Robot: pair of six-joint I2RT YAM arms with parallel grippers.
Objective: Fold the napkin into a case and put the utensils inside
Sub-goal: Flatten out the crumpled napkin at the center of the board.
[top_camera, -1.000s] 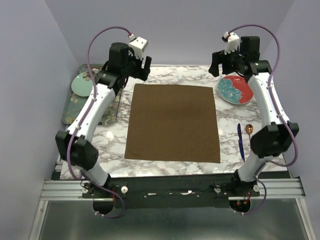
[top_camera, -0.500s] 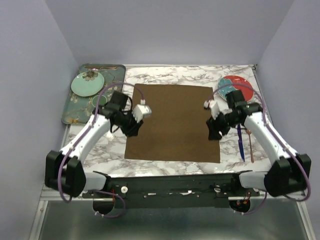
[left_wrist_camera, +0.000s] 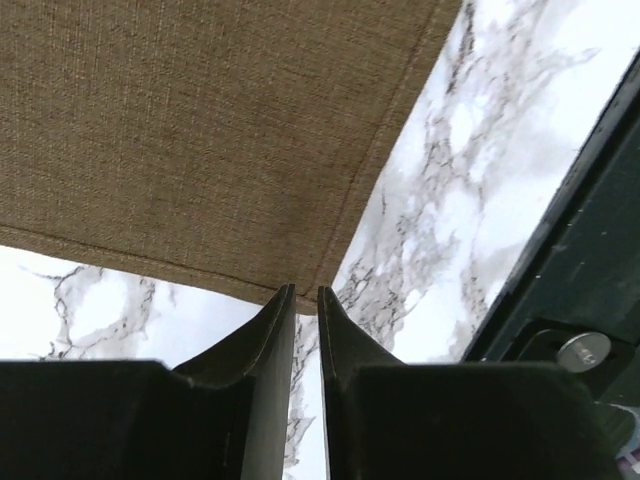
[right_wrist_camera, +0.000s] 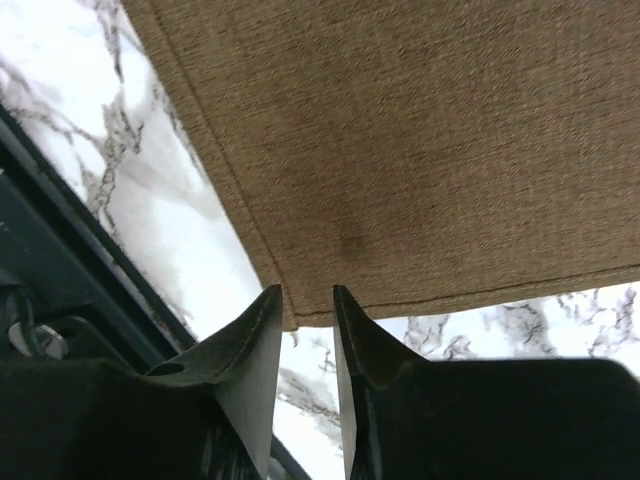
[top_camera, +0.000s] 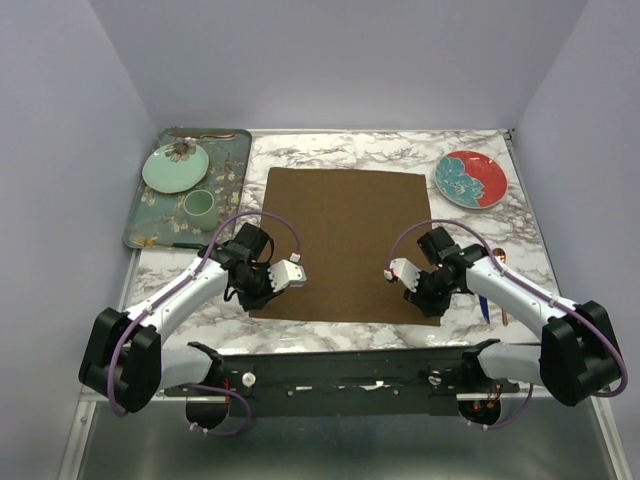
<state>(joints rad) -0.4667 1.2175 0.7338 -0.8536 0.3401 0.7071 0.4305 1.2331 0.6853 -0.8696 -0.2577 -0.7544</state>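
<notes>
The brown napkin point(top_camera: 345, 240) lies flat and unfolded on the marble table point(top_camera: 330, 150). My left gripper point(top_camera: 262, 297) is low at its near-left corner. In the left wrist view its fingertips point(left_wrist_camera: 306, 294) straddle the napkin point(left_wrist_camera: 200, 130) corner with a slim gap between them. My right gripper point(top_camera: 425, 303) is at the near-right corner; its tips point(right_wrist_camera: 307, 293) stand a little wider apart around the napkin point(right_wrist_camera: 420, 150) corner. Neither has the cloth pinched or lifted. The utensils lie right of the napkin: a copper spoon point(top_camera: 500, 259) and a blue-handled one point(top_camera: 484, 309), partly hidden by my right arm.
A dark green floral tray point(top_camera: 150, 228) at the far left holds a mint plate point(top_camera: 176, 167) and a mint cup point(top_camera: 198, 205). A red and teal plate point(top_camera: 471, 179) sits at the far right. The black rail point(top_camera: 340, 365) runs just beyond the table's near edge.
Both arms swung from the napkin's far corners down to its near corners. Both sets of jaws have narrowed from wide open to a small gap.
</notes>
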